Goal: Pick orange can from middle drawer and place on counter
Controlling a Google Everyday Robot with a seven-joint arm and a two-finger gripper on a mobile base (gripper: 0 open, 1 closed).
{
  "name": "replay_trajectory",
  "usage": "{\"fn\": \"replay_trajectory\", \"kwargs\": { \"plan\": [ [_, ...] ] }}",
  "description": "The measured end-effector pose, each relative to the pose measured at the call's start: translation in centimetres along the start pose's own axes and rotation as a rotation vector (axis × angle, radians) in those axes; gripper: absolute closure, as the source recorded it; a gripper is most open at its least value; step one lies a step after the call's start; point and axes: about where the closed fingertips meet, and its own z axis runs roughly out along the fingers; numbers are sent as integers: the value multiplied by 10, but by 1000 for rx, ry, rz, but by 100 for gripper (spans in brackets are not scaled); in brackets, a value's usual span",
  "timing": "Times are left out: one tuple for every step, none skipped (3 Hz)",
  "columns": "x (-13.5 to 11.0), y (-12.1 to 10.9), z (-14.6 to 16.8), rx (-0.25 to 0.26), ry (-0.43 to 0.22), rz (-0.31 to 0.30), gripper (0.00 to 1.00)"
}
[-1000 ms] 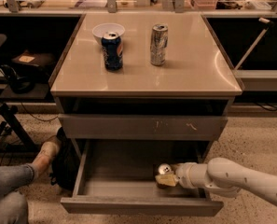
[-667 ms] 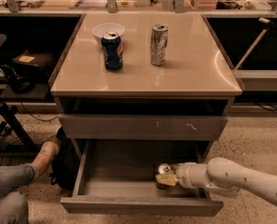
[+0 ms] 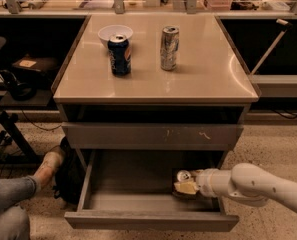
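Observation:
The middle drawer (image 3: 148,220) is pulled open below the cabinet's scratched drawer front (image 3: 153,135). The orange can (image 3: 183,176) stands at the drawer's right side; only its silver top and a sliver of its body show. My gripper (image 3: 186,187) reaches in from the right on a white arm and sits right at the can, covering most of its body. The glossy beige counter (image 3: 198,79) lies above.
On the counter stand a dark blue can (image 3: 120,55), a taller silver can (image 3: 169,47) and a white bowl (image 3: 115,33). A person's leg (image 3: 8,196) and shoe (image 3: 48,164) are at the lower left, next to a black bag (image 3: 70,176).

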Motion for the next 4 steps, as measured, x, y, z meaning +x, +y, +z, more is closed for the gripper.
{"fn": "replay_trajectory", "kwargs": {
  "plan": [
    [-46,-20,-50,28,-41,-73,100],
    [-82,-34,-79,41,-65,-112,100],
    [-82,-34,-79,41,-65,-112,100],
    [-66,-31,-103,79,-46,-75,100]
  ]
}}
